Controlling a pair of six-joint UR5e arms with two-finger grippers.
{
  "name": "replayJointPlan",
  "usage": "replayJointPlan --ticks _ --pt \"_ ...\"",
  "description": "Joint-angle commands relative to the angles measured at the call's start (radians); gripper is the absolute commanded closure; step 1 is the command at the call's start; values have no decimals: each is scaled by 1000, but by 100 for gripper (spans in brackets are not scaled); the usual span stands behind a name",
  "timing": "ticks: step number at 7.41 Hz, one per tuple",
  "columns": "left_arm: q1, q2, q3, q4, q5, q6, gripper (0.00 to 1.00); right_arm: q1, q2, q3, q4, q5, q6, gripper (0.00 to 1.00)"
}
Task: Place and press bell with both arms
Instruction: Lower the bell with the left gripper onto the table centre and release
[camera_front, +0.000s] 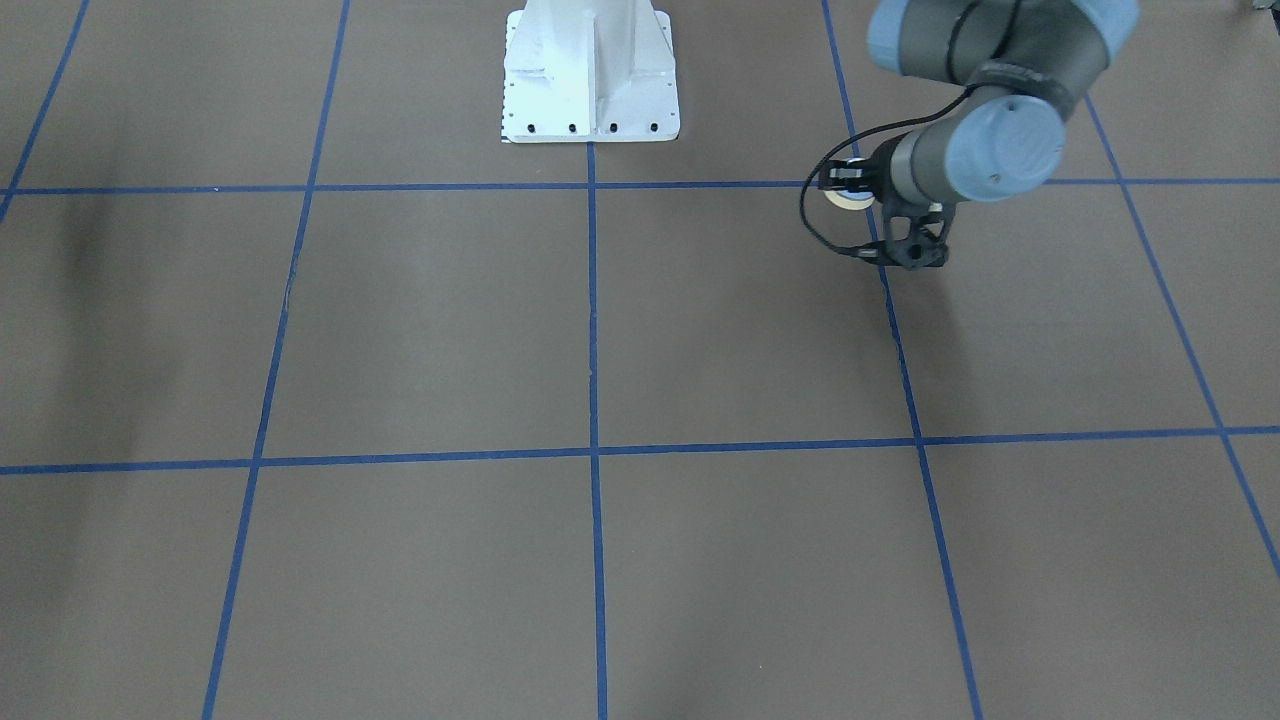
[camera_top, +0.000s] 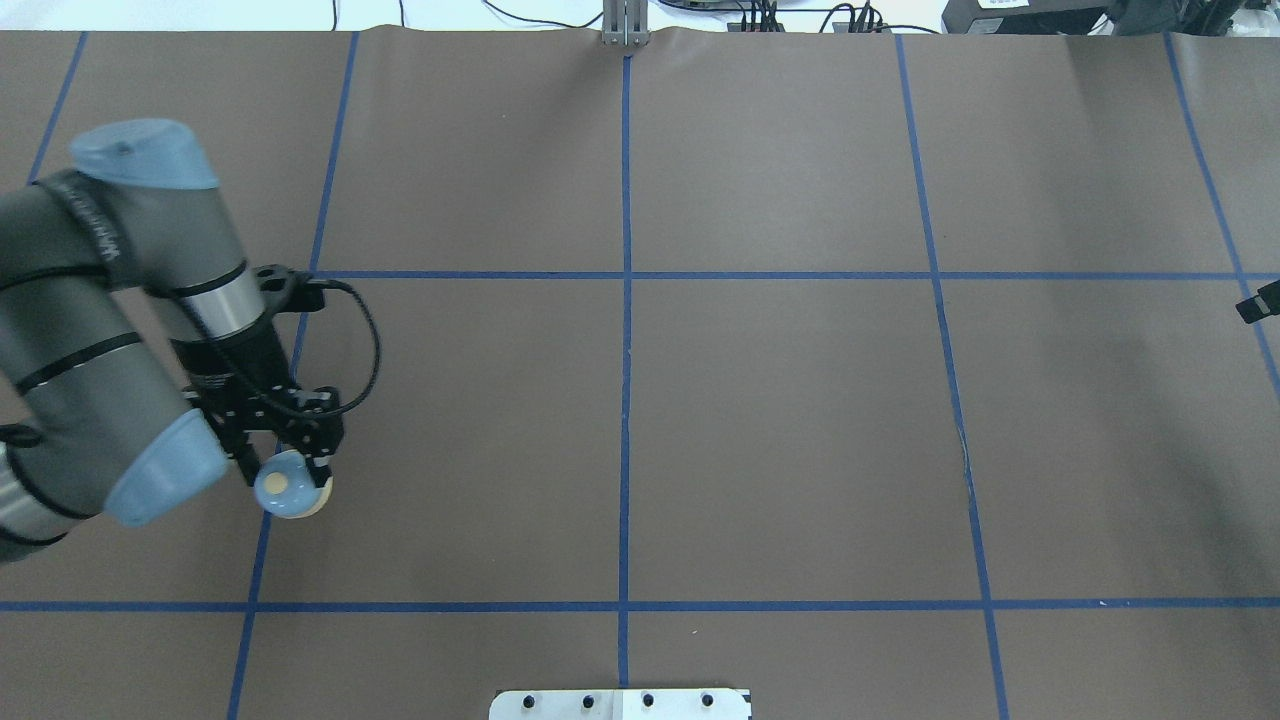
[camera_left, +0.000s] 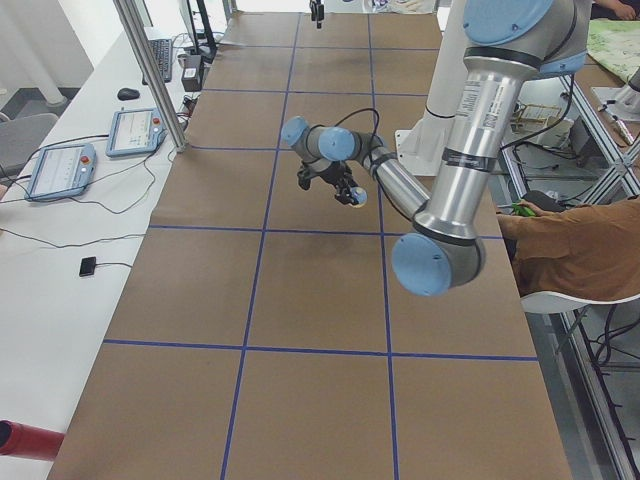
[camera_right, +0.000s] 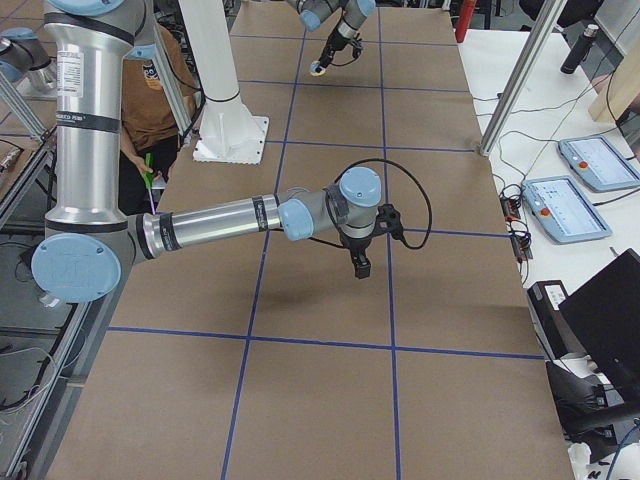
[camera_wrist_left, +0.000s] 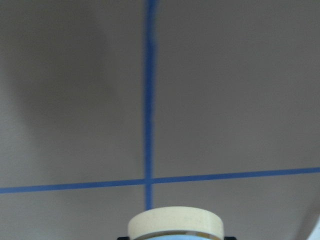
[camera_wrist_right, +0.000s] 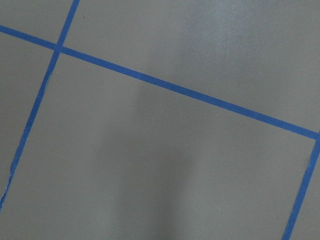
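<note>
The bell (camera_top: 290, 487), light blue with a cream button and cream base, sits between the fingers of my left gripper (camera_top: 288, 468). The gripper is shut on it and holds it above the brown table, near a blue tape line at my left. The bell also shows in the front-facing view (camera_front: 850, 198), the left view (camera_left: 358, 196) and the right view (camera_right: 319, 68), and its cream base shows in the left wrist view (camera_wrist_left: 175, 223). My right gripper (camera_right: 360, 266) hangs over the table at my far right, with nothing near it. Only its tip (camera_top: 1258, 302) shows overhead, and I cannot tell if it is open.
The white fixed pedestal (camera_front: 588, 75) stands at the table's robot side, in the middle. Blue tape lines (camera_top: 625, 330) divide the brown table cover into squares. Operator tablets (camera_right: 585, 190) lie on the bench beyond the far edge. A seated person (camera_left: 570, 250) is beside the robot.
</note>
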Motion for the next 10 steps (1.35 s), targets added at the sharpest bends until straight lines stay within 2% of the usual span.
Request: replayJointPlan --ticks 1,2,5,6,8,10 --pt "56 -409 393 31 25 -34 100 0 0 -16 1 -1 0 0" --pt "66 -502 521 -4 23 -34 100 0 0 -13 1 0 -1 0" --pt "112 -593 764 -353 23 -257 100 0 0 -21 1 -4 -1 0" --pt "119 -619 821 -396 23 -272 100 0 0 -28 1 -3 -1 0" --pt "130 -632 843 -400 34 -273 97 0 0 -28 1 -1 -1 0" --pt "139 -633 855 -417 60 -281 89 0 0 -38 1 -1 -1 0"
